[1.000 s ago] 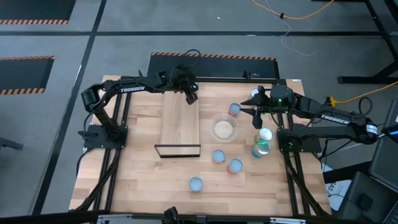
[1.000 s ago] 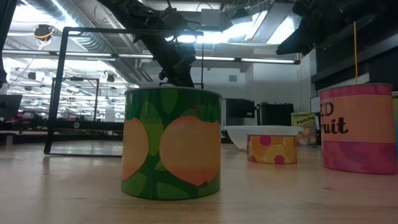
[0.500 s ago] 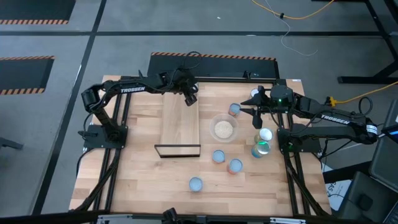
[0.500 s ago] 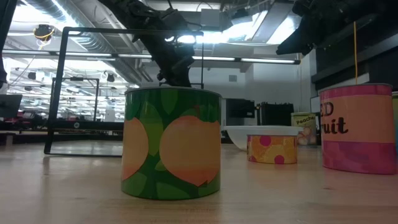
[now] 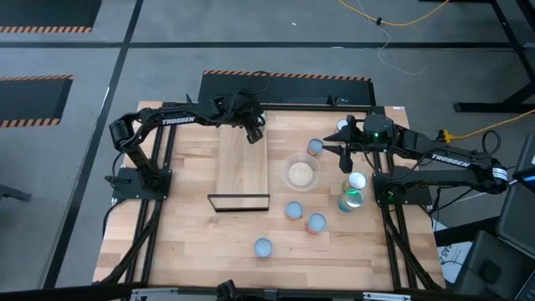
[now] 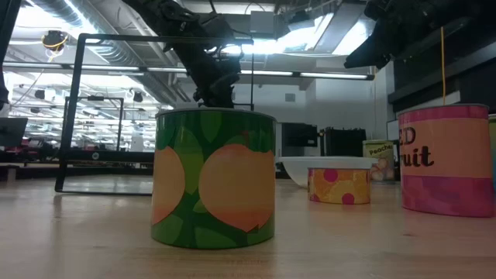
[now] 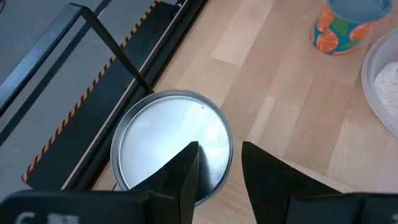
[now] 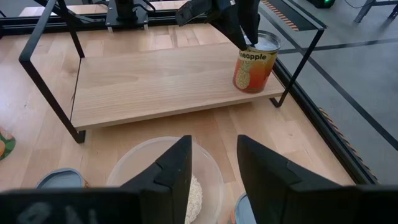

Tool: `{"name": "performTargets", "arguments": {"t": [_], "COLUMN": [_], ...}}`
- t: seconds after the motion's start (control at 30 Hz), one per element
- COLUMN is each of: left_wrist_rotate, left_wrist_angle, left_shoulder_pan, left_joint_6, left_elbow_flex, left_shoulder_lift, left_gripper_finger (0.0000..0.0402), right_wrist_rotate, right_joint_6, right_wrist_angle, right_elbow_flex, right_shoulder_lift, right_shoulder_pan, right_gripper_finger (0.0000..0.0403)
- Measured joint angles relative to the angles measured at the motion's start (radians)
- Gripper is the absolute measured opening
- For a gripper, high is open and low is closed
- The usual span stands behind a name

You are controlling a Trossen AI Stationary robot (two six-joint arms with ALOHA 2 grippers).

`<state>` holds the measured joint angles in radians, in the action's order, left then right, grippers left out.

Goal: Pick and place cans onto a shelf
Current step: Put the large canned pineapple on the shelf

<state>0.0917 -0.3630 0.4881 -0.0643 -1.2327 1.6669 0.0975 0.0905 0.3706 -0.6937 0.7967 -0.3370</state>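
Progress is at one can so far: a pineapple can (image 8: 255, 61) stands on the shelf (image 8: 168, 81) at its far corner, and the left gripper (image 7: 219, 168) hangs just above its silver top with fingers narrowly parted, apparently no longer gripping, though contact is hard to judge. Seven other cans (image 5: 316, 222) wait on the table (image 5: 188, 242) around the clear bowl (image 5: 300, 173). The right gripper (image 8: 214, 163) hovers open above that bowl, holding nothing.
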Motion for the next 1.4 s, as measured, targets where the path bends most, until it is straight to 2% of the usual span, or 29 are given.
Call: {"name": "performTargets", "arguments": {"t": [0.13, 0.63, 1.03, 1.4], "left_wrist_rotate": [0.002, -0.001, -0.002, -0.014], "left_wrist_angle": [-0.001, -0.001, -0.014, -0.137], "left_shoulder_pan": [0.0, 0.0, 0.002, 0.008], "left_joint_6": [0.0, 0.0, -0.061, -0.234], "left_elbow_flex": [0.0, 0.0, 0.002, 0.002], "left_shoulder_lift": [0.0, -0.001, -0.022, -0.166], "left_gripper_finger": [0.01, 0.0004, 0.0001, 0.0001], "right_wrist_rotate": [0.0, 0.0, 0.0, 0.0], "right_joint_6": [0.0, 0.0, 0.0, -0.003], "right_wrist_angle": [0.0, 0.0, 0.0, 0.0], "right_elbow_flex": [0.0, 0.0, 0.0, 0.0], "right_shoulder_lift": [0.0, 0.0, 0.0, 0.0], "right_shoulder_pan": [0.0, 0.0, 0.0, 0.0], "right_gripper_finger": [0.0132, 0.0132, 0.0132, 0.0132]}}
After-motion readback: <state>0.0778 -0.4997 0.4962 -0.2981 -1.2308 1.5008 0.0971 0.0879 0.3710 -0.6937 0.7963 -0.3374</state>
